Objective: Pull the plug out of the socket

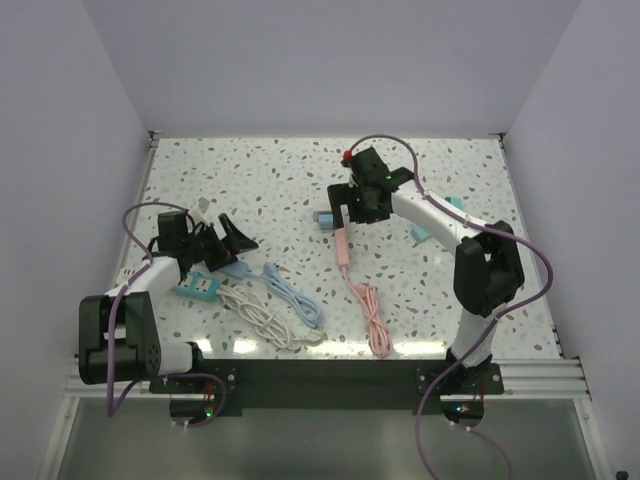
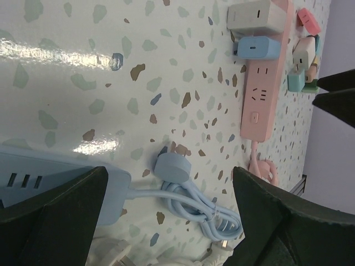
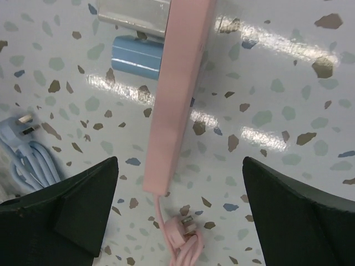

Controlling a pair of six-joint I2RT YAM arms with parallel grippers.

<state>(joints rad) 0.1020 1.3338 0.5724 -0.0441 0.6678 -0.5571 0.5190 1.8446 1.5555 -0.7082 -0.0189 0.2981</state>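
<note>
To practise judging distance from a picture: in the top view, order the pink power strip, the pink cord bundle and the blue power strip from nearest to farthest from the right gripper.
1. pink power strip, mid-table, just below the right gripper.
2. pink cord bundle, toward the near edge of the table.
3. blue power strip, across on the left side.

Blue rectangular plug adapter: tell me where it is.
Top view: the blue rectangular plug adapter sits mid-table at the far end of the pink power strip, beside a white adapter, near the right gripper.

Pink power strip, light-blue plug — white, speckled table.
</note>
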